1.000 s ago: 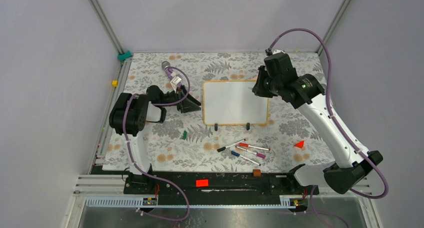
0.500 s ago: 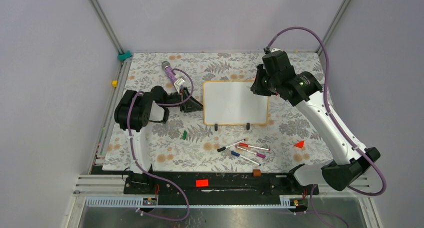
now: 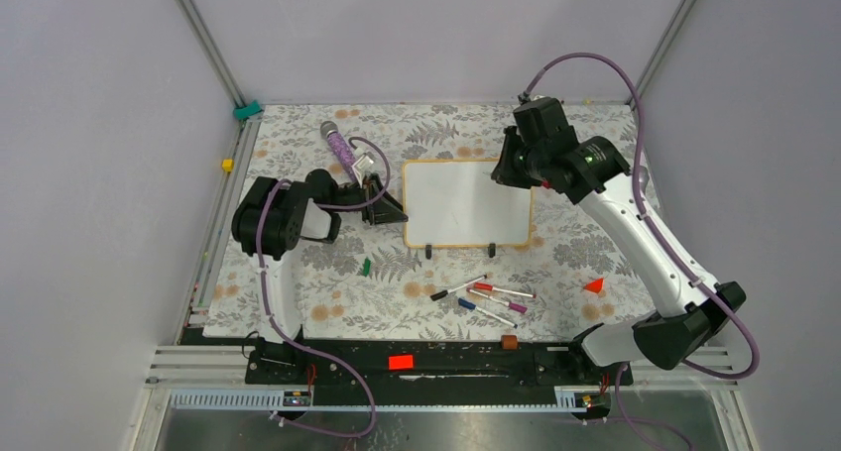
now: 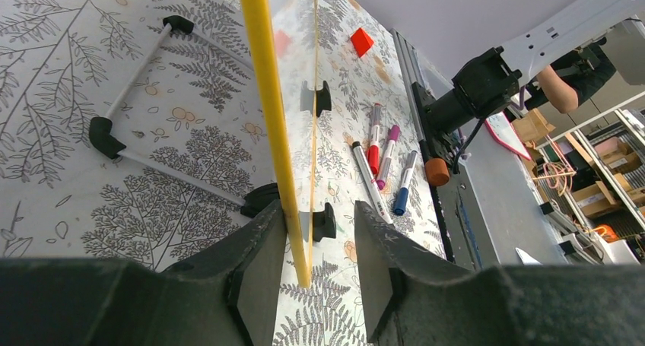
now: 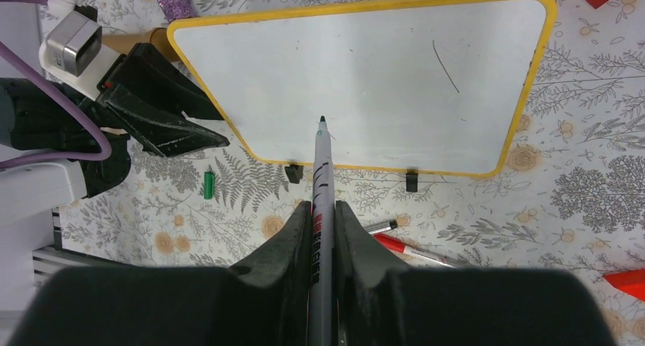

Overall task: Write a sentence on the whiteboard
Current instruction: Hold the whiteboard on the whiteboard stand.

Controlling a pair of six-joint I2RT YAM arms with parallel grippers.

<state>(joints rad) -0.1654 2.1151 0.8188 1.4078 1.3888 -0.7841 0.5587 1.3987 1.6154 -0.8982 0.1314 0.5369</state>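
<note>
Floral-clothed bench (image 3: 298, 292): whiteboard (image 3: 456, 203) at centre, near blank. Left tool (image 4: 319, 239), spread astride its nine o'clock frame edge, seemingly to steady it. Right tool (image 5: 323, 209), pinching a marker (image 5: 322, 163), poised at two o'clock for writing.

Right fingers (image 5: 285, 247) pinch a green-tipped marker (image 5: 322, 163) at lower centre, its tip over the yellow-framed whiteboard (image 5: 380, 72), which bears one thin stroke (image 5: 446, 55) upper right.

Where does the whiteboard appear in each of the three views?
Top view: whiteboard at the picture's centre, face up.
Left wrist: edge-on, a yellow strip down the middle.
Right wrist: upper half, beyond the held pen's tip.
Shared landmark: the loose red marker near the board.
</note>
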